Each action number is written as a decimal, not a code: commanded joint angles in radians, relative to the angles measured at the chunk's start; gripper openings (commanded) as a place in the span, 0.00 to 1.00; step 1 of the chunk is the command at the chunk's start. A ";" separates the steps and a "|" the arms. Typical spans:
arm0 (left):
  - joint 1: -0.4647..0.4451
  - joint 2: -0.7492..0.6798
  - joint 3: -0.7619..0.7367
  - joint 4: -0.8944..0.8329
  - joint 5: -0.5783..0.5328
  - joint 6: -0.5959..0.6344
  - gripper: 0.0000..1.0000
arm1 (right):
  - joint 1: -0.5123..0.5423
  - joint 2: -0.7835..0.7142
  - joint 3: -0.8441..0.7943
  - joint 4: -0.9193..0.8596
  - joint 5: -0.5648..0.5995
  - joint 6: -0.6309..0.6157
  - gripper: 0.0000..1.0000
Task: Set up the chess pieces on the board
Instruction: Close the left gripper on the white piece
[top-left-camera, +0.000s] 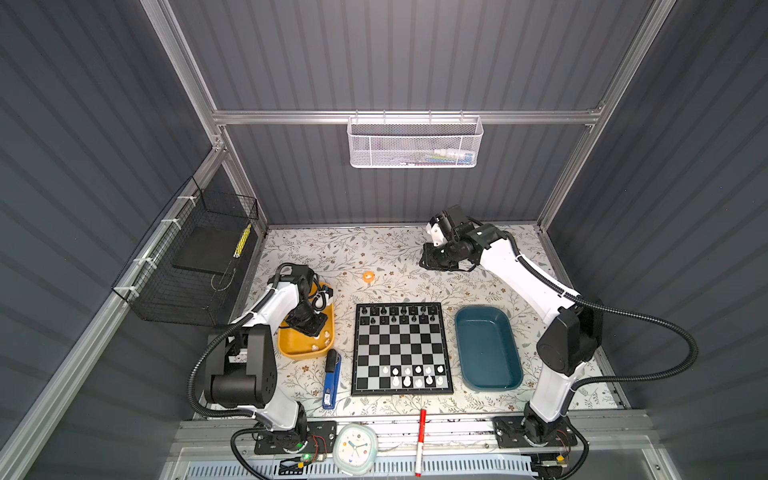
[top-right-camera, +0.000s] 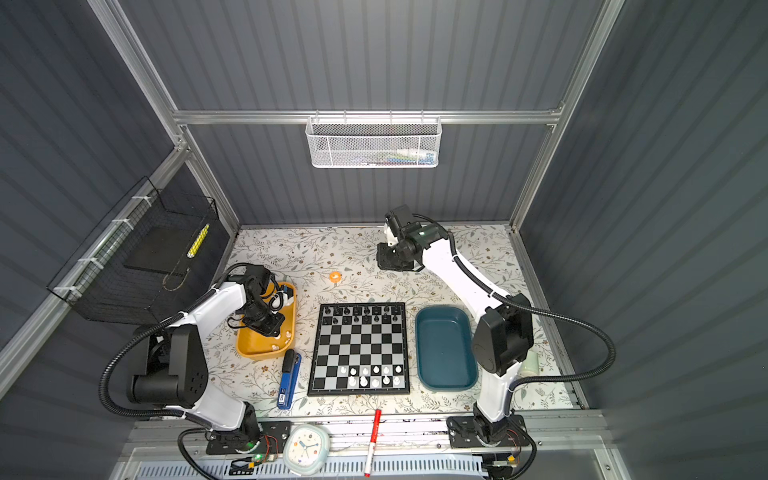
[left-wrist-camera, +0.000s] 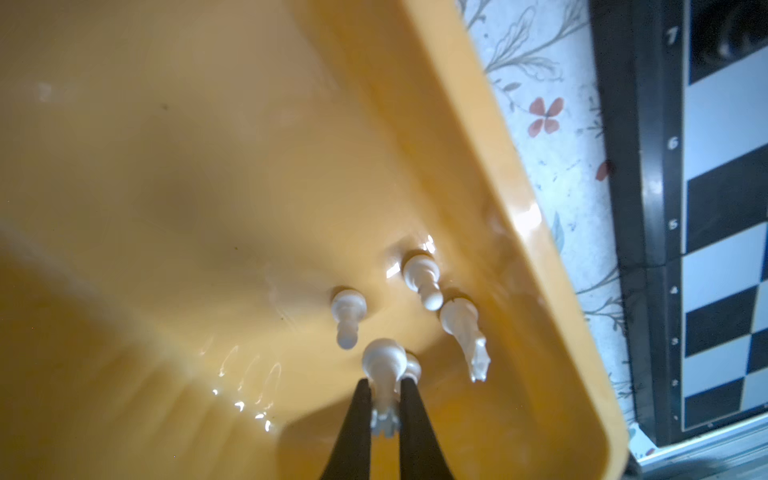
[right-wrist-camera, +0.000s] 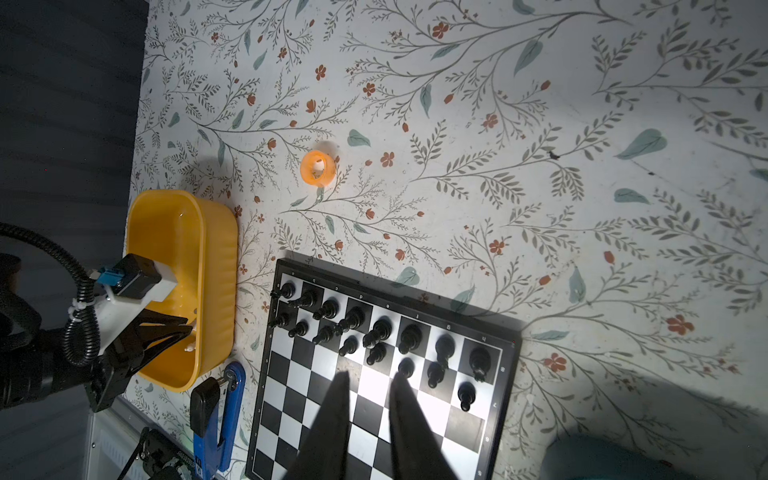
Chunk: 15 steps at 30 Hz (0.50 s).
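Your left pincer (left-wrist-camera: 385, 384) is sitting low inside the yellow tray (top-left-camera: 296, 351) and is squeezing one white piece (left-wrist-camera: 383, 363) between its fingers (left-wrist-camera: 353, 432). A few loose pieces (left-wrist-camera: 349, 309) are lying just beside it on the tray floor, close to the tray wall on the board side, so you are working in a tight corner there. Only a thin strip of the flowery table (top-left-camera: 345, 328) is showing between that wall and the left edge of the board (top-left-camera: 401, 347). A blue stapler (top-left-camera: 331, 386) is lying just past the tray's near end, near the board's left edge. Black pieces (top-left-camera: 399, 314) are standing in the two far rows, and white pieces (top-left-camera: 417, 376) are standing in the two near rows toward the right side; the middle rows are showing bare squares. A teal tray (top-left-camera: 487, 349) is sitting just beside the board's right edge. Your right pincer (right-wrist-camera: 370, 378) is hanging over the far part of the table, past the board's far edge, with its fingers standing a little apart and holding nothing. An orange ring (top-left-camera: 368, 276) is lying beyond the board's far edge.
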 joint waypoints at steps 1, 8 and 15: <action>-0.007 -0.032 0.045 -0.052 -0.001 0.017 0.10 | -0.004 -0.027 -0.011 0.006 -0.008 -0.011 0.22; -0.007 -0.049 0.119 -0.111 0.000 0.026 0.10 | -0.004 -0.035 -0.027 0.025 -0.015 -0.011 0.21; -0.028 -0.063 0.187 -0.150 -0.002 0.070 0.10 | -0.005 -0.046 -0.033 0.028 -0.009 -0.020 0.22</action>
